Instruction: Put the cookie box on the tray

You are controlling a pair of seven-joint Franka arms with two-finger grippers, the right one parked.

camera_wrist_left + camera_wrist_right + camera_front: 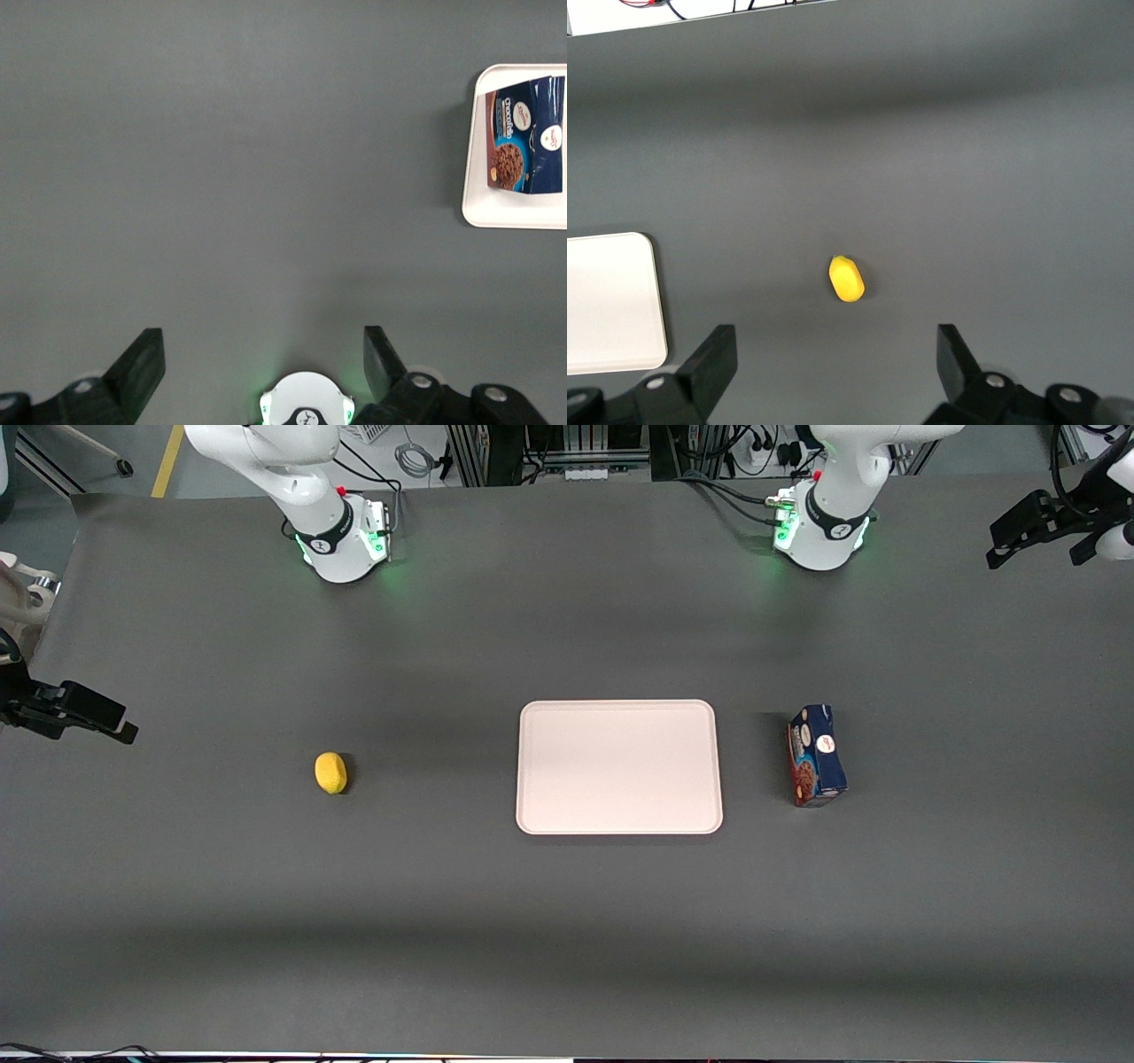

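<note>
Hovering over table end — jaws parted

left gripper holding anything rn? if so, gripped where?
Nothing held. The gripper is open and empty, up over bare table toward the working arm's end. The cookie box stands on the table beside the tray, untouched.

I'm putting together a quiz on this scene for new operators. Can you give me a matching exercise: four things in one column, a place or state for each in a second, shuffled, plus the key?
Things:
1. cookie box
2. tray
3. lemon
4. pincer

Places or states:
A. bare, in the middle of the table
B. open, holding nothing, high above the working arm's end of the table
C. on the table beside the tray, toward the working arm's end
D. on the table, toward the parked arm's end

Pairs: 1-C, 2-A, 3-D, 4-B
</note>
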